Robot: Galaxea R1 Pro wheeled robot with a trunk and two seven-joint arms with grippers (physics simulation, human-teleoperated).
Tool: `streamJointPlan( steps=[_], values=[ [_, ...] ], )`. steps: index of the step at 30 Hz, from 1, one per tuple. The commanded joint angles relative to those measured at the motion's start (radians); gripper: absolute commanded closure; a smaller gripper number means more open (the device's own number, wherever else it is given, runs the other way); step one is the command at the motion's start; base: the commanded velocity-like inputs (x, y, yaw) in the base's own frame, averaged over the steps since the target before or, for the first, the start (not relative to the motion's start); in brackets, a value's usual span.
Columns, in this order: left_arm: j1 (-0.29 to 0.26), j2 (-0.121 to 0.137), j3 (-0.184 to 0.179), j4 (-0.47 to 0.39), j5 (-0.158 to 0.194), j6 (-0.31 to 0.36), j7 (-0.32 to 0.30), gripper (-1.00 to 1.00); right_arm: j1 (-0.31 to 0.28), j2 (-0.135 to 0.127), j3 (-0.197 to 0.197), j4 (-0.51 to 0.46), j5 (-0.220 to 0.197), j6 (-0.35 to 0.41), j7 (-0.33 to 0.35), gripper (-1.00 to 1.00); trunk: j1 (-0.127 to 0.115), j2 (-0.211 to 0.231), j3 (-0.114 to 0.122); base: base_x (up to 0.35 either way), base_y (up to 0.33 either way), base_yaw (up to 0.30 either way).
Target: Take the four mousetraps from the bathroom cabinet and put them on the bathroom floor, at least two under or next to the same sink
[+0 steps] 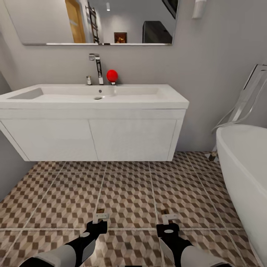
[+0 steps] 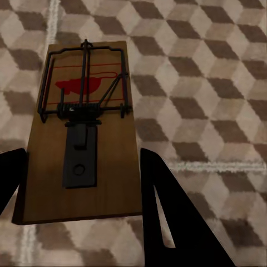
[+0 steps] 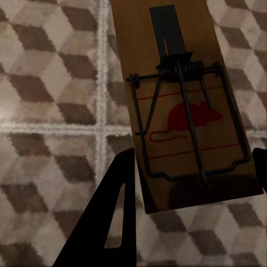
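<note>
matt wooden mousetrap (image 2: 83, 139), dark wire; glossy white sink (image 1: 92, 100).

Cube-patterned bathroom floor (image 1: 129, 193) runs under the bathtub (image 1: 244, 167).

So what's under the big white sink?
Under the sink and its white vanity there is a gap above bare patterned floor, with no mousetraps showing there. The far part beneath is hidden by the vanity's front.

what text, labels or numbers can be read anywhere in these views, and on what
No readable words or numbers anywhere.
Mousetrap in the left hand: a red shape and red lines, no lettering.
Mousetrap in the right hand: a red mouse picture with red lines, no lettering.
Sink: no label visible.
</note>
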Motion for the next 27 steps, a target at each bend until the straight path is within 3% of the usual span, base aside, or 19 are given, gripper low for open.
streamJointPlan(
  steps=[1, 10, 27],
  values=[
    [-0.001, 0.0, -0.009, 0.001, 0.006, -0.003, 0.001, 1.0, 0.0, 0.0, 0.009, 0.0, -0.01, 0.0, -0.004, 1.0, 0.0, -0.001, -0.005, 0.0, 0.0, 0.0],
    [-0.001, 0.001, -0.009, 0.001, 0.006, -0.003, 0.002, 1.0, 0.0, 0.0, 0.009, 0.0, 0.016, -0.03, -0.002, 1.0, 0.004, -0.003, -0.04, 0.0, 0.0, 0.0],
    [-0.001, 0.004, -0.011, 0.0, 0.003, -0.005, 0.001, 1.0, 0.0, 0.0, 0.009, 0.0, 0.019, -0.045, -0.001, 1.0, 0.012, -0.007, -0.105, 0.0, 0.0, 0.0]
  ],
)
